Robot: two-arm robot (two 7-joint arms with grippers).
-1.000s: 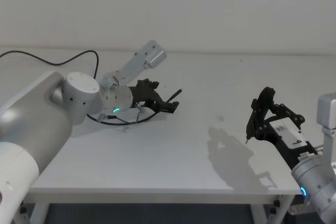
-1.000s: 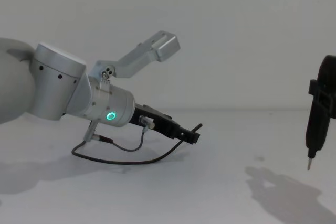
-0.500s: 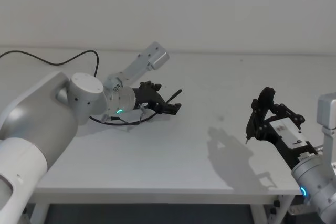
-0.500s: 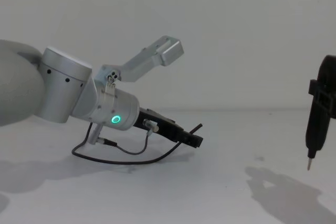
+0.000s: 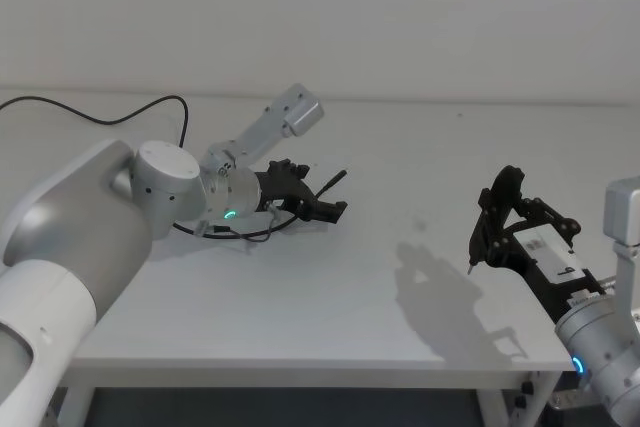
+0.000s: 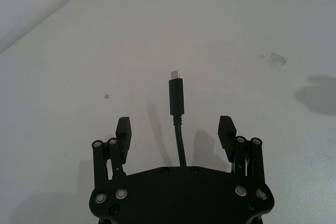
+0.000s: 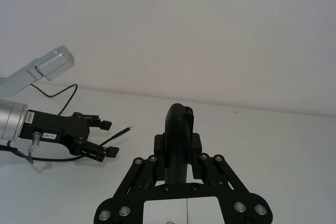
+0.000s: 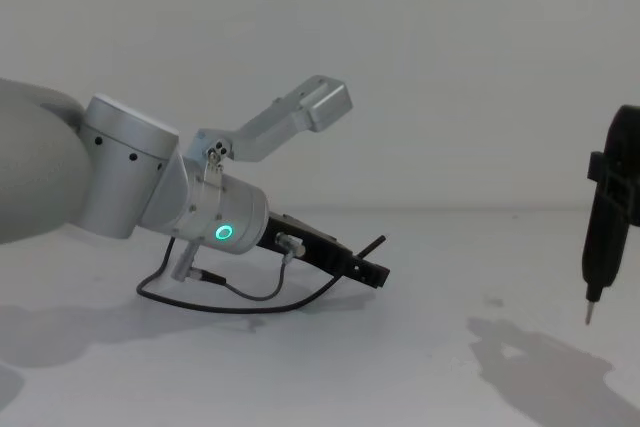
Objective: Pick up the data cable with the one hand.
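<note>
Head view: the left gripper [image 5: 318, 194] lies low over the table just left of centre, jaws wide apart around the data cable [image 5: 334, 179], while the right gripper [image 5: 497, 225] hangs at the near right, closed on a black pen-shaped tool [image 5: 508, 187]. Left wrist view makes plain what that leaves unclear: the stiff plug end lies just beyond the 2 fingertips [image 6: 123, 129], touching neither, nothing gripped, and that rigid end looks the surest place to pinch. Chest view adds the thin cord's slack curve on the table under the wrist, which suggests a light, limp thing that will trail.
</note>
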